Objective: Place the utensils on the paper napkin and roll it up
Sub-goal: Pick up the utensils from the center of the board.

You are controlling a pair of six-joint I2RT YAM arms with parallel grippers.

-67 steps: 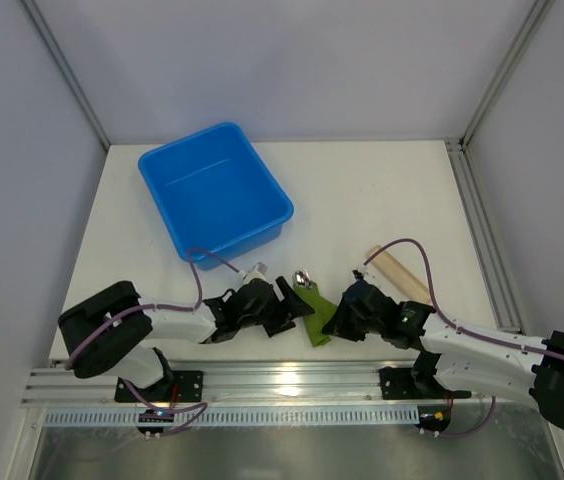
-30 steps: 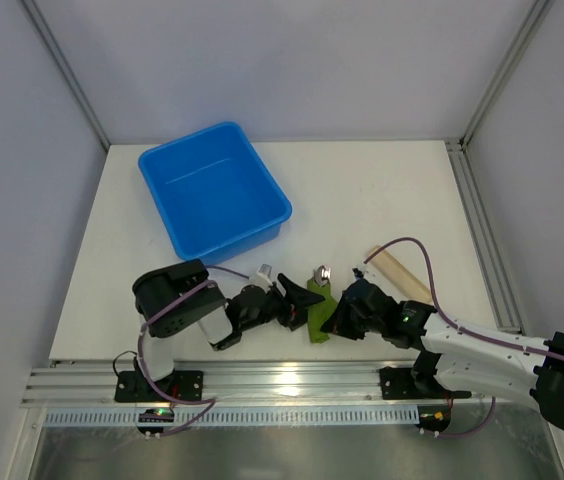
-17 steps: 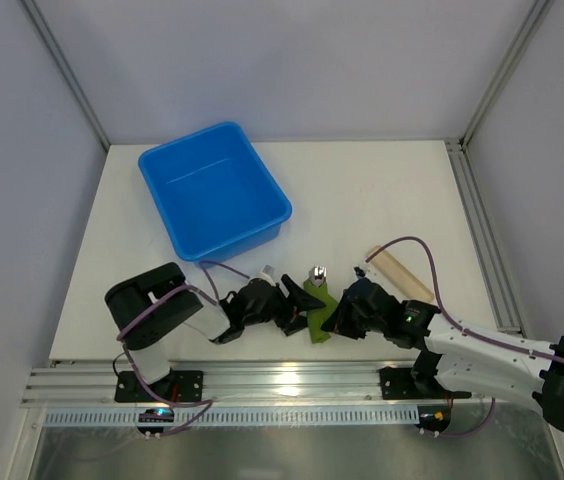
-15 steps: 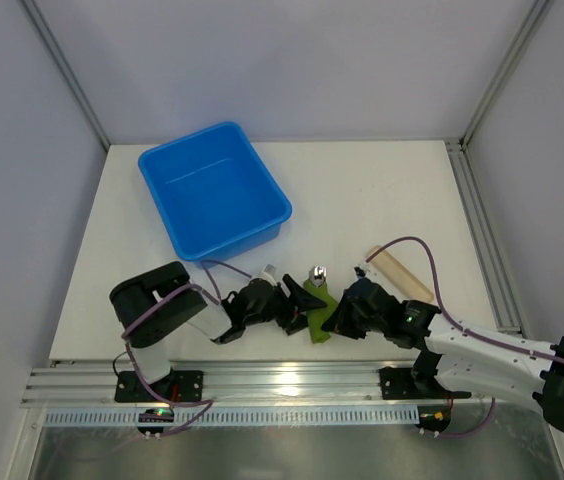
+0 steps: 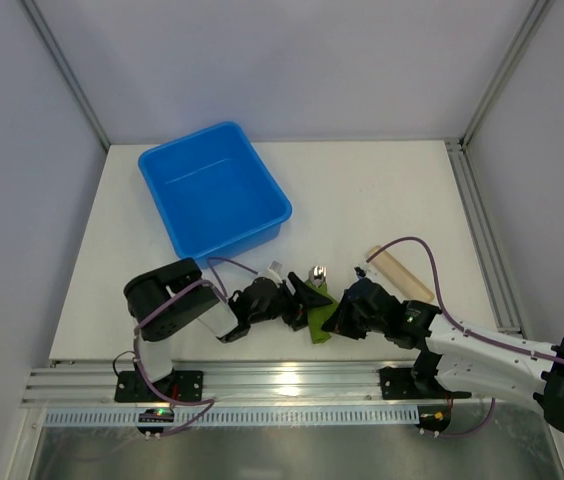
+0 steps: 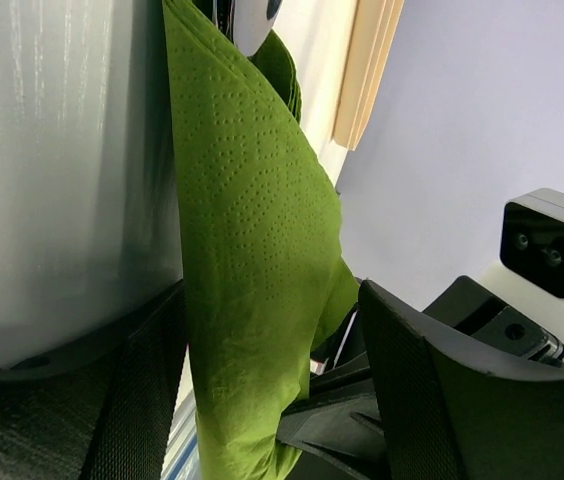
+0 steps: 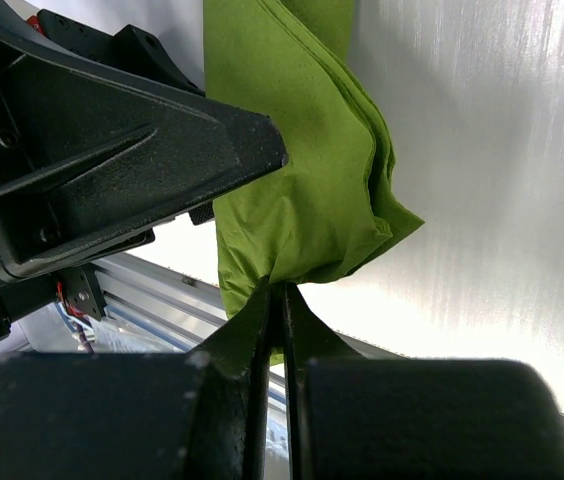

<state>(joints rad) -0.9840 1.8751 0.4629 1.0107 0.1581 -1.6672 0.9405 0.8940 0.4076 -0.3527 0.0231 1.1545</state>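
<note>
Top view: the paper napkin [image 5: 317, 318] lies bunched near the bench's [image 5: 382, 190] front edge, between the left tool [image 5: 297, 305] and the right tool [image 5: 338, 320]. The utensils [image 5: 319, 272] poke out of its far end.

Left wrist view: the left tool is spread wide and straddles the folded napkin.

Right wrist view: the right tool is pressed together, pinching the napkin's lower fold.

Assessment: loading appears done and rolling is under way (the wrap looks loose). Tightening it remains.

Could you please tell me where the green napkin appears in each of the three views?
Top external: green napkin low centre, between left gripper and right gripper.
Left wrist: napkin fills the centre, between its fingers.
Right wrist: napkin upper centre, bottom tip pinched.
Shared landmark: left gripper's black finger beside it.
</note>
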